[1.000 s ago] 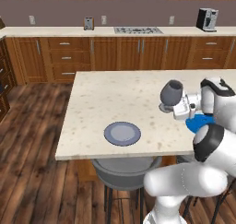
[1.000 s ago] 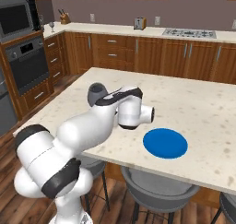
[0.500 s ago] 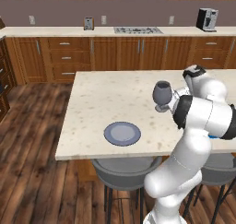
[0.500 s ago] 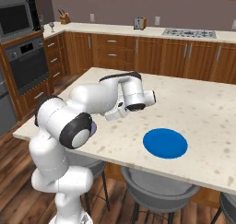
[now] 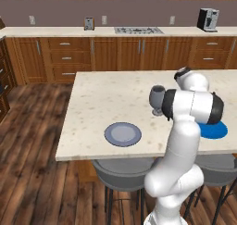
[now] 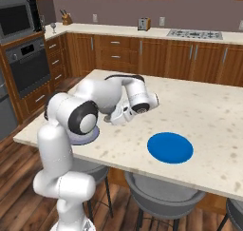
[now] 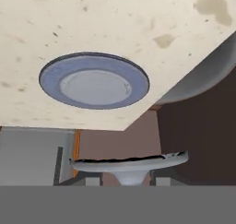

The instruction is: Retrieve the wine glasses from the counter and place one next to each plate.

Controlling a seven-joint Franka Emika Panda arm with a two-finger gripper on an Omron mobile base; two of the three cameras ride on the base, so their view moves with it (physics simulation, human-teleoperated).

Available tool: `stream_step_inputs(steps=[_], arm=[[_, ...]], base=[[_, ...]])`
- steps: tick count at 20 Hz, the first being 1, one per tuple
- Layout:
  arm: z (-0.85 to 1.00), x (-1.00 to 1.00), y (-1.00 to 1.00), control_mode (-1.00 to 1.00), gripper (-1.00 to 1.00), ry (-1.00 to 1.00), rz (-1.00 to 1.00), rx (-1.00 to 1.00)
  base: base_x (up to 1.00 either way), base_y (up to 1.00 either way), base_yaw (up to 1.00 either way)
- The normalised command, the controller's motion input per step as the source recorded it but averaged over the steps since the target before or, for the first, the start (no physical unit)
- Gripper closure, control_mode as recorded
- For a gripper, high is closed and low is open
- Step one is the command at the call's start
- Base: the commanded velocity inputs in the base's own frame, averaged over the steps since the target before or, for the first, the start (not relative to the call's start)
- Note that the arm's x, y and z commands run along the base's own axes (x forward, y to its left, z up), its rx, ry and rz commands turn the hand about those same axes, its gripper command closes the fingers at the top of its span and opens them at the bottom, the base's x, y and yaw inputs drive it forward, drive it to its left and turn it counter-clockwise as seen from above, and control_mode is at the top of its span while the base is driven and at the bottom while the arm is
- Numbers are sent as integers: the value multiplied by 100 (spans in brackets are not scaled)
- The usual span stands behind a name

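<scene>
I see the dark grey wine glass upright over the island table, stem vertical, bowl on top and round foot below; I can't tell whether the foot touches the top. It stands beyond the grey plate, towards the far wall, and between that plate and the blue plate. In the hand view the glass's round foot sits right at the pincer, edge-on, with the grey plate past it near the table's edge. From the left base view the glass juts from behind the arm's elbow. My pincer is clamped on the glass, fingers on either side of its stem.
</scene>
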Motion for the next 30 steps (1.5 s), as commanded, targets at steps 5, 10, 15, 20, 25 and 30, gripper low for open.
stream_step_inputs(steps=[5, 10, 15, 20, 25, 30], arm=[[-36, 35, 24, -100, 100, 10, 0, -13], [-46, 42, 29, -100, 100, 14, 0, -6], [-41, 14, 0, -100, 100, 0, 0, 0], [-40, -1, -5, -100, 100, 0, 0, 0], [-44, -2, -6, -100, 100, 0, 0, 0], [-36, 0, -2, -100, 100, 0, 0, 2]], base=[[0, 0, 0], [0, 0, 0], [0, 0, 0], [0, 0, 0], [0, 0, 0], [0, 0, 0]])
